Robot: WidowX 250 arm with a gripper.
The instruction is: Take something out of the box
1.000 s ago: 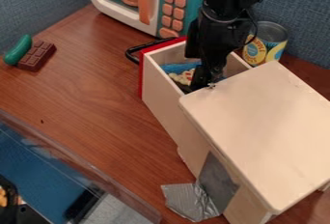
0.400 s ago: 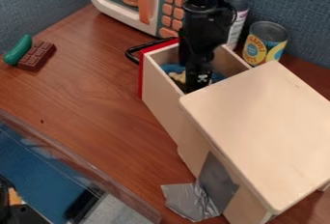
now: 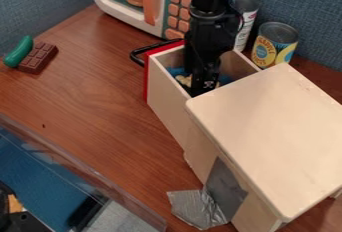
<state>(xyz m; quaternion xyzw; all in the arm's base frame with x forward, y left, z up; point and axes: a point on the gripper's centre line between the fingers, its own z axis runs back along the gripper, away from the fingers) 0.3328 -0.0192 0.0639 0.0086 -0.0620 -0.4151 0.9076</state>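
A: The arm (image 3: 212,6) has shifted toward the left of the view, and the gripper (image 3: 205,83) now stands more upright inside the open wooden box (image 3: 167,98). Because of this, a tall can (image 3: 246,16) comes into sight behind, beside the shorter can (image 3: 274,46).

B: And does it already hold something?

A: This I cannot tell. The gripper is dark and its tip is low in the box, so I do not see whether it grasps a thing or not.

B: Where is the thing which we must take out?

A: Inside the box, just beside the gripper, I see a pale lumpy piece (image 3: 185,80) and some blue material (image 3: 176,71). Which one is wanted, the task does not say. The pale lumpy piece is the nearest candidate, I suppose.

B: How will it handle?

A: I judge that it is light, maybe of plastic and rather stiff, with a smooth skin that can slip. It does not look very fragile. The better hold is across its middle, at two opposite sides. The blue material looks softer, perhaps it is cloth; for this one, a pinch at a raised place is safer.

B: What is the risk?

A: The pale board (image 3: 274,131) is close to the gripper. I think the lift must go straight up, so the piece does not knock it.
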